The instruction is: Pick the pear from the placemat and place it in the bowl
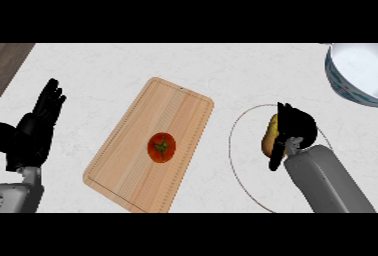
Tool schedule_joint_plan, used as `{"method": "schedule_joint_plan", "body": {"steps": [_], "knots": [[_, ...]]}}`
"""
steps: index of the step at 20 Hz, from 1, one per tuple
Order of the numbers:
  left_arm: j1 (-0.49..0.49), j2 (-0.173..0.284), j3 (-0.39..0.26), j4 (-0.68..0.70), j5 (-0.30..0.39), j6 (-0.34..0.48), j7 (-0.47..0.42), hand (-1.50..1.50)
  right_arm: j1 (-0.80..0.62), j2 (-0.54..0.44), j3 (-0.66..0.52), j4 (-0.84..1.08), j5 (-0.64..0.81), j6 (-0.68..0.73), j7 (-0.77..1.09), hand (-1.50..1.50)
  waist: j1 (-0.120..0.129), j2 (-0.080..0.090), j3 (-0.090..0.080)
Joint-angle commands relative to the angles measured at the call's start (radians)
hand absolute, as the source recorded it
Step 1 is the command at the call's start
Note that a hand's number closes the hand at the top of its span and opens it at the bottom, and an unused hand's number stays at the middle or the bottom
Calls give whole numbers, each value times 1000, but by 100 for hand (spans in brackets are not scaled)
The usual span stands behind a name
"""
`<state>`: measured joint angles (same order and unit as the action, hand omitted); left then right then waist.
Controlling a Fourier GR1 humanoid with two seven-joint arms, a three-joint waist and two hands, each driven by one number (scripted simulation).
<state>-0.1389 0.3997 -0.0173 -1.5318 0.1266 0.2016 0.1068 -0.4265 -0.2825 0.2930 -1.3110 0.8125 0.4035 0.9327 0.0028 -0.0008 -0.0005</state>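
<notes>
Yellow-brown pear [270, 137] sits within right hand's [295, 125] curled black fingers [277, 150].

A pale, faintly marbled white stone counter top [221, 65] is filling nearly the whole view, lying evenly lit with only soft shadows. At the far left corner, a strip of darker grey-brown wood-grain surface [13, 57] is showing beyond the counter's edge, running off out of view.

The right hand [294, 131] curls round the pear [269, 140] (on the placemat [238, 150]).
</notes>
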Motion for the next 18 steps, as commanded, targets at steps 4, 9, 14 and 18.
{"method": "schedule_joint_plan", "body": {"steps": [4, 9, 14, 18], "knots": [[-37, -53, -8, 0, -46, 8, 47, 0, -48, 71, -69, 182, 4, -7, -43, 150, 3, 3, 1], [-7, -62, 33, 36, -59, -42, -50, 0, -121, 71, -93, 290, 49, -56, -176, 150, 6, 3, 1], [-1, -58, 46, -45, -72, -41, 43, 0, -115, 90, -100, 324, 97, -139, -216, 150, 8, 3, 1], [-26, -53, 63, 15, -42, -83, -3, 0, -260, 37, -228, 434, 56, -154, -221, 150, 26, 12, 1]]}}
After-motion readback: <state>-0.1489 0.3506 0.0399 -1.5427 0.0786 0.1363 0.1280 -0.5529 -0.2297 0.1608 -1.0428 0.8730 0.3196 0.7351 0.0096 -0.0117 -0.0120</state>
